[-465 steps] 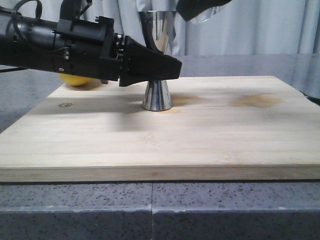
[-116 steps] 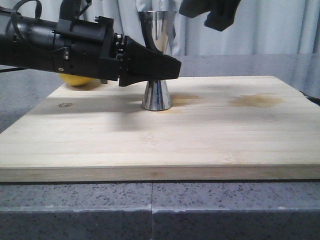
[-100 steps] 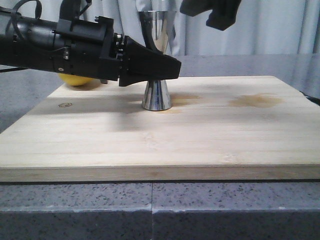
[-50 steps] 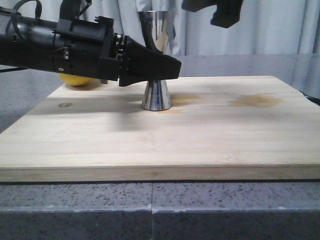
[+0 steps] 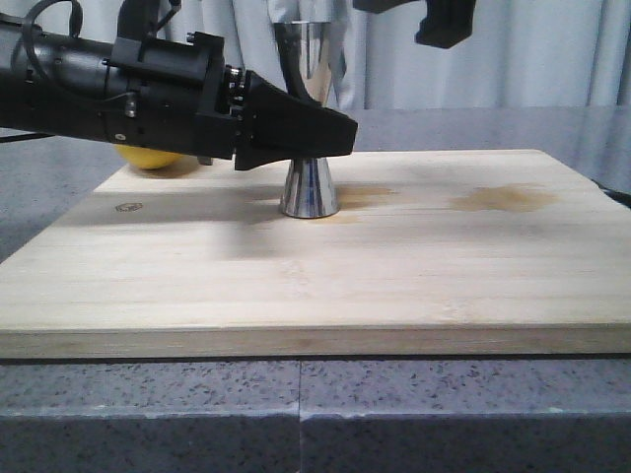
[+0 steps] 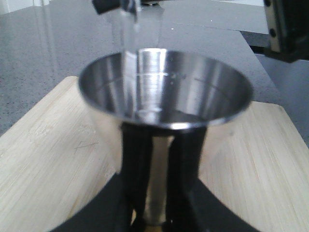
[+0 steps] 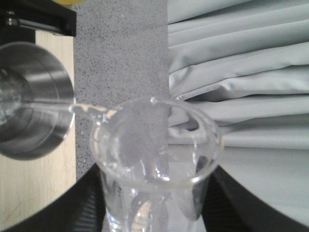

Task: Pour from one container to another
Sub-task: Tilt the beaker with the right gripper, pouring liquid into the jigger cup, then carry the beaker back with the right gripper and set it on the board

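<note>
While a thin stream of clear liquid is seen running from the lip of the glass beaker [image 7: 157, 159] toward the open cup of the steel jigger [image 5: 311, 118], the pouring step is judged to be in hand. The beaker is held tipped above the jigger by the right gripper [image 7: 154, 212], whose jaws are clamped on its sides; in the front view only the dark underside of that gripper [image 5: 446, 22] is shown at the upper edge, and the beaker itself is out of frame there. The jigger stands upright on the wooden board [image 5: 414, 266], which lies on the grey desk [image 5: 296, 414], and it is gripped at its narrow waist by the left gripper [image 5: 320, 133], jaws closed around it. In the left wrist view a shallow pool is visible inside the jigger's cup [image 6: 164, 96], well below the rim.

For the next move, the tilt is best kept steady with the lip kept over the cup, then the beaker righted before the level nears the rim. A yellow object [image 5: 148, 158] lies behind the left arm.
</note>
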Motion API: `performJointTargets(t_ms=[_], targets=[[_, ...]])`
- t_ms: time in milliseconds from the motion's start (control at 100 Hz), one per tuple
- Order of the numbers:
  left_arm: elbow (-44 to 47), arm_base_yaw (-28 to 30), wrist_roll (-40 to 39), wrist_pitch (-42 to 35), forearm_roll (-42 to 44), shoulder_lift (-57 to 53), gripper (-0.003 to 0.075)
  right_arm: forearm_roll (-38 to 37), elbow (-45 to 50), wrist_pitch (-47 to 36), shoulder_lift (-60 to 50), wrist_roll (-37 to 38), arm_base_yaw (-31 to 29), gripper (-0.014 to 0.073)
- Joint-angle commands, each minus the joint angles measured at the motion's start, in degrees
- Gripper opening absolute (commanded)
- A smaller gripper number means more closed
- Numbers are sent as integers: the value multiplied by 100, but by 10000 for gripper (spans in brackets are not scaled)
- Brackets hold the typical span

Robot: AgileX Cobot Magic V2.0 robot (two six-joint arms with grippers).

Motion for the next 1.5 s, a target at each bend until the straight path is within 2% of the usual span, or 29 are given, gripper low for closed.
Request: performJointTargets(t_ms=[0, 720, 1010, 1110, 1300, 1490], targets=[[-154, -37, -35, 606, -453, -256, 41, -233, -227, -231, -182, -27, 19, 277], [-154, -37, -35, 606, -453, -256, 41, -769, -227, -230, -182, -27, 19, 277], [-154, -37, -35, 606, -453, -256, 41, -770, -227, -230, -182, -27, 19, 277], [-154, -37, -35, 606, -453, -256, 41, -570, -227, -230, -182, -17, 19, 277], [-154, -37, -35, 606, -453, -256, 41, 660, -227, -216, -182, 143, 19, 277], [-154, -37, -35, 606, -453, -256, 41, 778, -227, -180, -182, 824, -51, 277]])
